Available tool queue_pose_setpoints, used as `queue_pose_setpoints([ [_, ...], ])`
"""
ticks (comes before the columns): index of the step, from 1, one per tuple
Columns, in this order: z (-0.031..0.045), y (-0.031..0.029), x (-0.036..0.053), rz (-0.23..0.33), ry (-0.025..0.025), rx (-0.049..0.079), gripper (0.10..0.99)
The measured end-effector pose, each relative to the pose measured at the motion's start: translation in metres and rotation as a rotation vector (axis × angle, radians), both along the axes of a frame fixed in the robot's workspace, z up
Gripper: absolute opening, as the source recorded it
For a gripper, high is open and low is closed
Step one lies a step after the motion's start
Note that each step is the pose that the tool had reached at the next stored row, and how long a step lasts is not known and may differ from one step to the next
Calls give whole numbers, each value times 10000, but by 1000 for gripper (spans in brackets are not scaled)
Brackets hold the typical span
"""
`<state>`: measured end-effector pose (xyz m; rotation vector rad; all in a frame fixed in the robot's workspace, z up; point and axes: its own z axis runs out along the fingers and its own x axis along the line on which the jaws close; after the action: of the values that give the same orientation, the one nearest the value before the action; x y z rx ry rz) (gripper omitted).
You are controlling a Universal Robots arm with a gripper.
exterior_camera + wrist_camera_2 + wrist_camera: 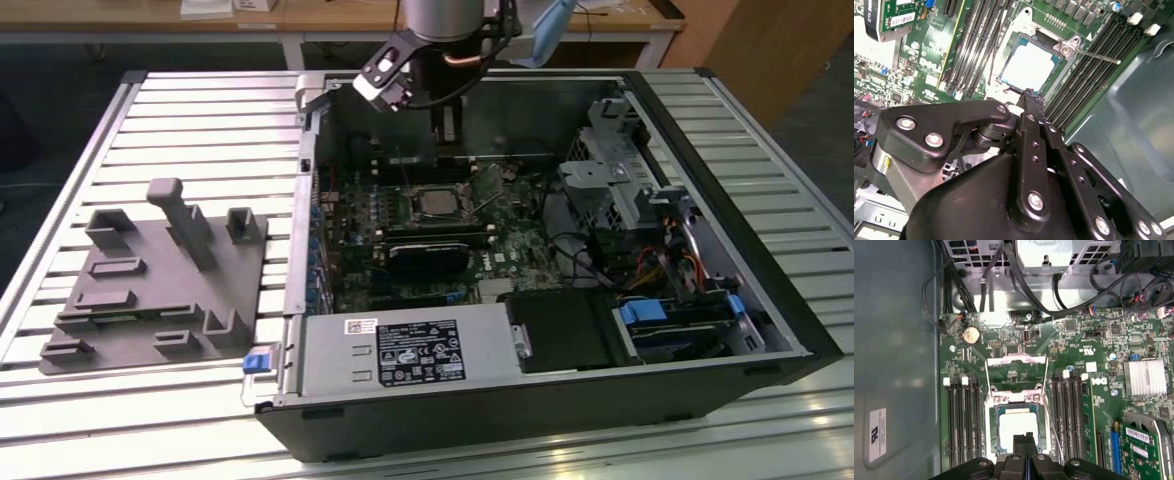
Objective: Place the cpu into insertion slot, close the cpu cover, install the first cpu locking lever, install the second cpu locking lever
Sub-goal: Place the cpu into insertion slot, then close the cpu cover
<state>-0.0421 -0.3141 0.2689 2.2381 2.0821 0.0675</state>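
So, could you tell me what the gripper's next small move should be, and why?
I'd judge: nudge the cpu cover down over the cpu. The chip already lies in the insertion slot, the cover stands open beside it, and the gripper hangs shut over the chip.

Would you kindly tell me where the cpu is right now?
In both wrist views the cpu sits in the insertion slot, between two banks of memory slots, near the pincer.

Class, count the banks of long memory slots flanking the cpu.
2. One bank lies between the cpu and the grey case wall; the other bank lies on its opposite side. More may lie behind the gripper.
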Motion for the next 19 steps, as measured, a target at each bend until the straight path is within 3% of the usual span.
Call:
queue_pose_setpoints([
  [13, 0, 0, 19, -17, 2, -2, 106],
  [19, 0, 2, 85, -18, 3, -1, 106],
])
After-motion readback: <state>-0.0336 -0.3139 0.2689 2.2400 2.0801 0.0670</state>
